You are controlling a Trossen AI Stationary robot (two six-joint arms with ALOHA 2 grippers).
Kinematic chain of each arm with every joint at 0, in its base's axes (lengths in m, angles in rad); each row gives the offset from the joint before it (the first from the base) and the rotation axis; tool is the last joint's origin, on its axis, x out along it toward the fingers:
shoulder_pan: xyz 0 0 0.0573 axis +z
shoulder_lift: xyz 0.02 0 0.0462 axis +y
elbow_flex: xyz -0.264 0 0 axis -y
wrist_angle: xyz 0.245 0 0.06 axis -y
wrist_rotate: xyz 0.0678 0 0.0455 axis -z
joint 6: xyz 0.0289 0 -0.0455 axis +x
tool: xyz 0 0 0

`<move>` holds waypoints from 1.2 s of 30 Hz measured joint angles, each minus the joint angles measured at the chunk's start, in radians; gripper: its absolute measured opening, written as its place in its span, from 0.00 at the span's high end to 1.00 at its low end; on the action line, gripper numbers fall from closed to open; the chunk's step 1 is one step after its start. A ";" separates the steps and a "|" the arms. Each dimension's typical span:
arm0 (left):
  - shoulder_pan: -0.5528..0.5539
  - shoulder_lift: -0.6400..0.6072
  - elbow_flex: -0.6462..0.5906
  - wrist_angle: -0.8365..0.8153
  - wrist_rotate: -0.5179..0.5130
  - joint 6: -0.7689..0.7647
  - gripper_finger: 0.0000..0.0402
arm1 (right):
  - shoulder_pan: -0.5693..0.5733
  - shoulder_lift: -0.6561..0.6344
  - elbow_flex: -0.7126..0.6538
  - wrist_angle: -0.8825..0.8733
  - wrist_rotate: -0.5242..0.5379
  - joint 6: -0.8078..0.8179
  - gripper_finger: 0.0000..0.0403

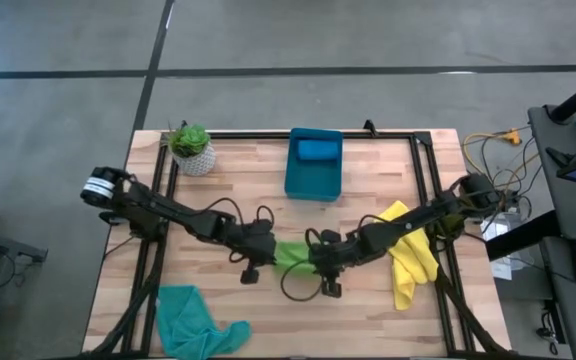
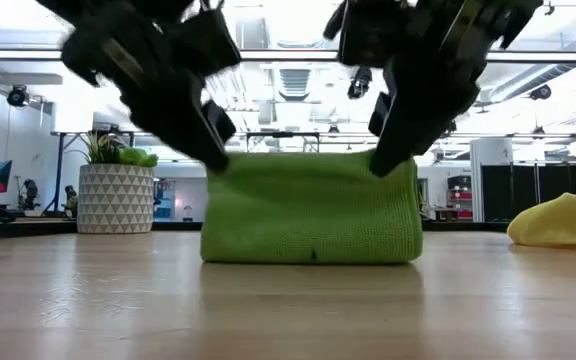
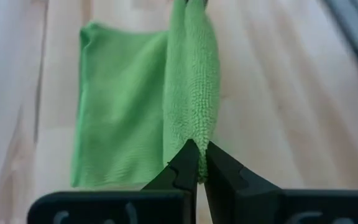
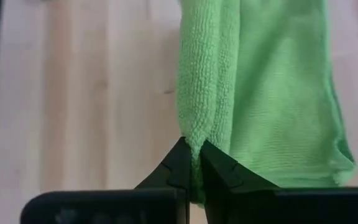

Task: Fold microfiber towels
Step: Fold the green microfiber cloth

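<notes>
Lime green towel hangs between left end effector and right end effector, both clamping it.

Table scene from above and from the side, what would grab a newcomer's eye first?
The lime green microfiber towel at the table's middle, held up by its top edge between the left gripper and right gripper, both pinched shut on it. Next, the yellow microfiber towel crumpled near the right edge and the teal microfiber towel at the front left.

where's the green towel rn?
High view: the lime green towel is mid-table toward the front edge, held between the left tool and right tool, both shut on its top fold.
</notes>
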 joint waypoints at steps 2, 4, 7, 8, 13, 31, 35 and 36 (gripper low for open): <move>0.018 0.030 0.000 0.008 -0.001 0.000 1.00 | -0.026 0.000 -0.008 -0.012 -0.002 -0.012 0.97; 0.032 0.056 0.000 0.008 -0.002 0.000 1.00 | -0.049 0.000 -0.016 -0.016 -0.010 -0.036 0.97; 0.051 0.080 0.000 0.010 -0.003 0.000 1.00 | -0.080 0.000 -0.030 -0.011 -0.021 -0.055 0.97; 0.057 0.084 0.001 0.011 -0.003 0.000 1.00 | -0.089 0.000 -0.035 -0.011 -0.022 -0.056 0.97; 0.073 0.084 0.001 0.009 -0.042 0.006 1.00 | -0.124 0.000 -0.051 -0.009 -0.023 -0.070 0.97; 0.147 0.079 -0.016 0.004 -0.104 0.054 0.95 | -0.234 0.000 -0.054 0.001 -0.021 -0.078 0.96; 0.166 0.080 -0.025 0.000 -0.106 0.054 0.84 | -0.269 -0.001 -0.056 -0.001 -0.021 -0.029 0.89; 0.171 0.080 -0.026 -0.001 -0.111 0.054 0.80 | -0.276 -0.001 -0.056 -0.001 -0.019 -0.022 0.86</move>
